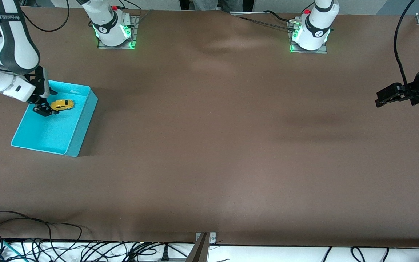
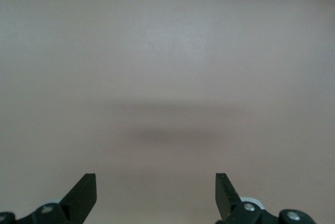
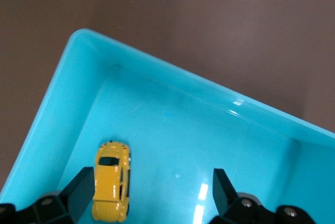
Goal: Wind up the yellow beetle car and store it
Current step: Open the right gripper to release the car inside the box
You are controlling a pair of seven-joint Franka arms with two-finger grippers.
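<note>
The right gripper [image 1: 46,109] hangs above the turquoise bin [image 1: 82,120], fingers spread apart and released, holding nothing. In the right wrist view its two black fingertips [image 3: 81,190] stand wide, and the yellow car [image 3: 111,180] sits on the bin floor below them; whether it touches either finger cannot be told. One car is present: it rests on its wheels inside the bin, in the part of the bin farther from the front camera, close to a bin wall. One bin is present, an open rectangular tub at the right arm's end of the table. The left gripper [image 1: 386,98] waits over bare table at the left arm's end, well apart from the bin, fingers also spread and empty; its wrist view shows both fingertips [image 2: 84,192] wide apart above plain brown surface. The table [image 1: 209,145] is covered with one brown sheet, slightly wrinkled. Two arm bases with green lights stand along the table edge farthest from the front camera. Loose black cables [image 1: 49,247] lie along the edge nearest that camera.
</note>
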